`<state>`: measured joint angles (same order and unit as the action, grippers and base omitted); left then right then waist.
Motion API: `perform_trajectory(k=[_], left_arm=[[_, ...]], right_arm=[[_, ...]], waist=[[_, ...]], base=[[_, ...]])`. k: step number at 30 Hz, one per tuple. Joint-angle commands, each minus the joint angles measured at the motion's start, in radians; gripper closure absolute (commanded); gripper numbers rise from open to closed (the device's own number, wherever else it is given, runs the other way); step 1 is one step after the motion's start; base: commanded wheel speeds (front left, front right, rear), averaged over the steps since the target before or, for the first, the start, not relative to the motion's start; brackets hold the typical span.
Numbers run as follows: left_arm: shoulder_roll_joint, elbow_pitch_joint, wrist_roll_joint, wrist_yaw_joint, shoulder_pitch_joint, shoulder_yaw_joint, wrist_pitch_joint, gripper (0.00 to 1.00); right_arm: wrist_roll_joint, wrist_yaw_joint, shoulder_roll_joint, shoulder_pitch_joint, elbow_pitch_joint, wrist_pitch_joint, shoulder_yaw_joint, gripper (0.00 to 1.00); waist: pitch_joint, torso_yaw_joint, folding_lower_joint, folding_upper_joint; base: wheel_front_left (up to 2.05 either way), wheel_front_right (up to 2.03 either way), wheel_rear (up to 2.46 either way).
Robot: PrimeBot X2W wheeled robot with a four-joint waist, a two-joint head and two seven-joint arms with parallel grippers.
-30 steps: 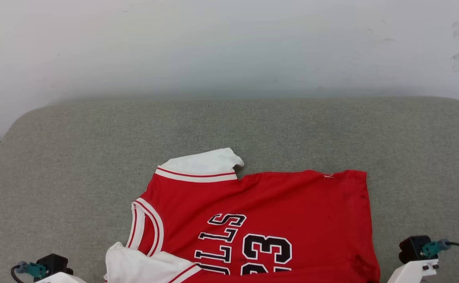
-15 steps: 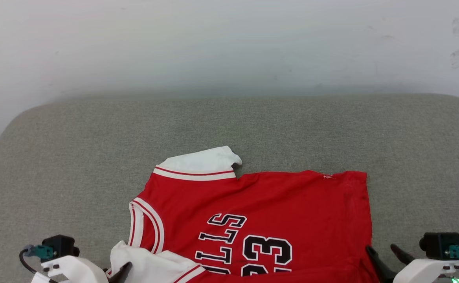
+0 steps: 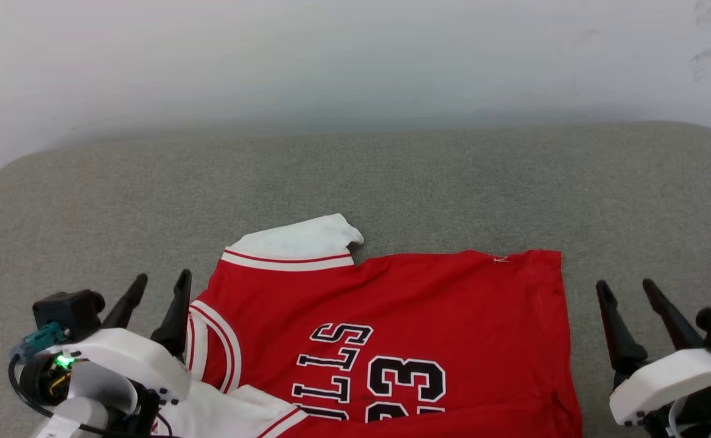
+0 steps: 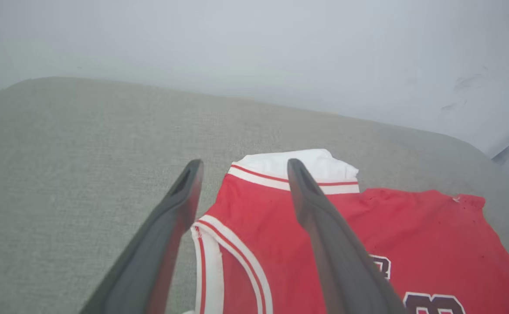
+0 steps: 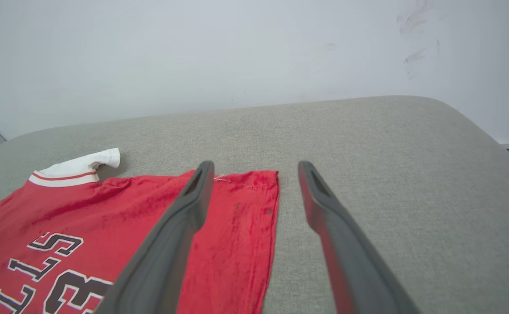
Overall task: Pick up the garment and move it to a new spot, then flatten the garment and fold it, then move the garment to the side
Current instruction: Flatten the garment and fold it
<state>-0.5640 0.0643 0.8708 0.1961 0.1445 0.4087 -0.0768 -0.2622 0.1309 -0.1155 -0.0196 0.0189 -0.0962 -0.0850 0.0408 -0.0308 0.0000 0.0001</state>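
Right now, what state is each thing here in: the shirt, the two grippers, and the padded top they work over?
garment, lying flat with its print up, held by nothing, not yet folded.
white sleeve, at the far edge, tip rumpled.
left gripper, open and empty, by the collar end.
right gripper, open and empty, by the hem end.
padded top, grey, bearing the garment.
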Motion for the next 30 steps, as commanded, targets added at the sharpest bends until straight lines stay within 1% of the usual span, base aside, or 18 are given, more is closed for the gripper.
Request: perform_trajectory(k=[1,5,8,13,14,16,19,22,27,30], left_arm=[[0.010,-0.003,-0.021,-0.004,0.030,-0.010,-0.045,0.00],[0.030,0.006,-0.051,-0.022,0.088,-0.015,-0.109,0.00],[0.033,0.021,-0.062,-0.037,0.151,-0.021,-0.120,0.00],[0.026,0.075,-0.064,-0.090,0.300,-0.011,-0.079,0.00],[0.026,0.075,-0.064,-0.090,0.300,-0.011,-0.079,0.00],[0.022,0.101,-0.053,-0.120,0.363,-0.001,-0.036,0.00],[0.008,0.145,-0.035,-0.176,0.458,0.026,0.058,0.00],[-0.015,0.201,-0.012,-0.220,0.536,0.073,0.215,0.00],[-0.042,0.276,0.049,-0.260,0.651,0.131,0.492,0.00],[-0.052,0.312,0.086,-0.269,0.698,0.158,0.637,0.00]], right_arm=[[0.010,0.000,0.004,0.034,0.026,0.008,-0.002,0.00],[0.022,0.000,0.011,0.082,0.076,0.007,-0.005,0.00],[0.031,0.000,0.018,0.123,0.106,0.004,-0.002,0.00],[0.041,0.000,0.027,0.180,0.123,-0.004,0.010,0.00],[0.041,0.000,0.027,0.180,0.123,-0.004,0.010,0.00],[0.040,0.000,0.032,0.194,0.120,-0.006,0.014,0.00],[0.042,0.000,0.039,0.211,0.108,-0.003,0.018,0.00],[0.043,0.000,0.046,0.220,0.093,0.004,0.016,0.00],[0.035,0.000,0.055,0.233,0.068,0.020,0.022,0.00],[0.029,0.000,0.061,0.240,0.050,0.030,0.030,0.00]], waist=[[0.033,-0.013,0.0000,-0.0001],[0.100,-0.028,0.0000,-0.0001],[0.163,-0.040,0.0000,-0.0001],[0.246,-0.063,0.0000,-0.0001],[0.246,-0.063,0.0000,-0.0001],[0.271,-0.074,0.0000,-0.0001],[0.301,-0.094,0.0000,-0.0001],[0.323,-0.113,0.0000,-0.0001],[0.355,-0.147,0.0000,-0.0001],[0.371,-0.169,0.0000,-0.0001]], base=[[0.00,0.00,0.00],[0.00,0.00,0.00],[0.00,0.00,0.00],[0.00,0.00,0.00],[0.00,0.00,0.00],[0.00,0.00,0.00],[0.00,0.00,0.00],[0.00,0.00,0.00],[0.00,0.00,0.00],[0.00,0.00,0.00]])
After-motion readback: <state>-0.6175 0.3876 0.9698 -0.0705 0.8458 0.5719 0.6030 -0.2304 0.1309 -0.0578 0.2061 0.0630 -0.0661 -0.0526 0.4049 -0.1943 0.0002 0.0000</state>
